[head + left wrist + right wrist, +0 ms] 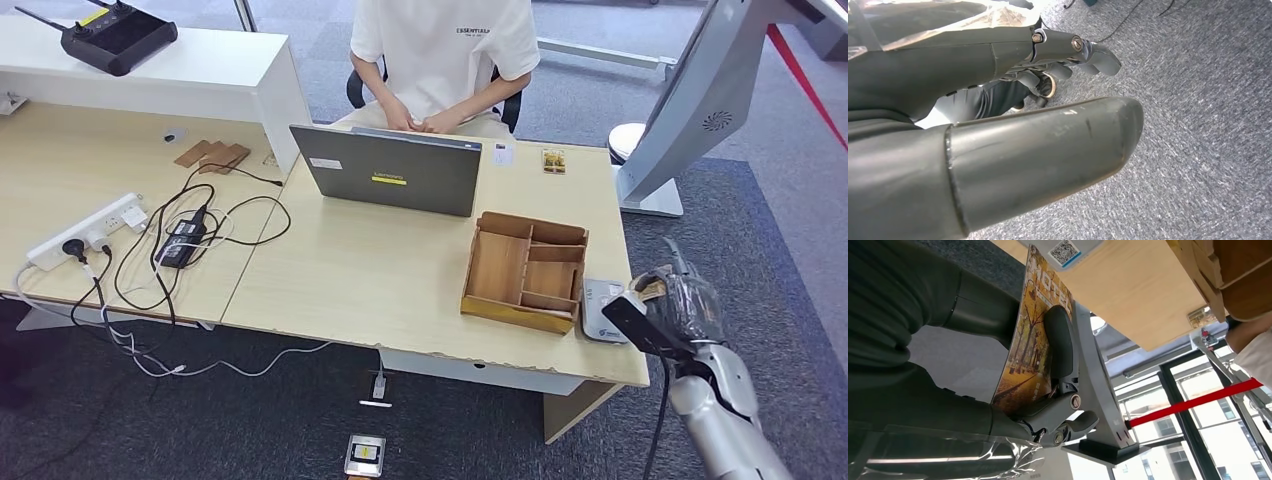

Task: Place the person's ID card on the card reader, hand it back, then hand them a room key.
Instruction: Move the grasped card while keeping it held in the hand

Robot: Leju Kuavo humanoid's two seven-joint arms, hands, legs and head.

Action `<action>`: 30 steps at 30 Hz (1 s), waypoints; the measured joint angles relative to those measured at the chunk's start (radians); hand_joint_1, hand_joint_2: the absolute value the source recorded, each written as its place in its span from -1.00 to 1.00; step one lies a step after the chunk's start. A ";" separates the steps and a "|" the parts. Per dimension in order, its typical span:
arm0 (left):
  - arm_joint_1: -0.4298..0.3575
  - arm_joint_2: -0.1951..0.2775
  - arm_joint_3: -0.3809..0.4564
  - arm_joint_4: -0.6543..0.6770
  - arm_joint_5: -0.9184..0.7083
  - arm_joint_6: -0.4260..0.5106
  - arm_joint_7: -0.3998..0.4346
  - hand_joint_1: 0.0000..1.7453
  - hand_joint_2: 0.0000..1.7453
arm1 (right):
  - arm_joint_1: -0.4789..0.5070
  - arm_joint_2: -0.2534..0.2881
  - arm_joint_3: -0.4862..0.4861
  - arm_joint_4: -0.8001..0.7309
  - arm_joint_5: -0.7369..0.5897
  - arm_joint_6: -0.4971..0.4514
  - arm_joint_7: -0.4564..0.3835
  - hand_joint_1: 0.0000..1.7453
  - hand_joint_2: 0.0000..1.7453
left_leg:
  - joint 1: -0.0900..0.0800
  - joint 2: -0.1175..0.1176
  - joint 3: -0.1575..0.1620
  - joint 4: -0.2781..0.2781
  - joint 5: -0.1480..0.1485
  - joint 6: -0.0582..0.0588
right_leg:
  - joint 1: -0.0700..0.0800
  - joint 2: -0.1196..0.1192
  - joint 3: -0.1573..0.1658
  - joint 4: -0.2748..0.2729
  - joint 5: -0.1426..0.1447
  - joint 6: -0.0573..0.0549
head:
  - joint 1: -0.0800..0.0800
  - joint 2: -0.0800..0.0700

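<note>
Room key, a card printed with an autumn tree avenue in gold and brown, lettering along its top edge reading roughly "MOTEL", pinched upright in right hand, finger curled across the picture face, thumb behind. Seen from the head view as right hand raised just off the desk's right edge, beside the card reader, a single pale device with a small blue logo; QR sticker on its casing in the right wrist view. Largest in frame: one light wood desk, seated person in a white T-shirt with small chest lettering too fine to read, hands together behind one grey laptop bearing a yellow label. One wooden organiser tray with several compartments. One white power strip with black cables. One black controller on the white counter. One small card with a gold picture on the desk's far edge. Left hand hanging over grey carpet, fingers loosely extended, nothing held.
</note>
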 joint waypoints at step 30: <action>-0.018 0.004 0.000 0.000 -0.042 -0.009 0.016 -1.00 -1.00 | 0.020 0.012 0.005 0.051 0.023 -0.003 0.006 1.00 1.00 | 0.000 0.000 0.000 0.000 0.000 0.000 | 0.000 0.000 0.000 0.000 0.000 0.000 | 0.000 0.000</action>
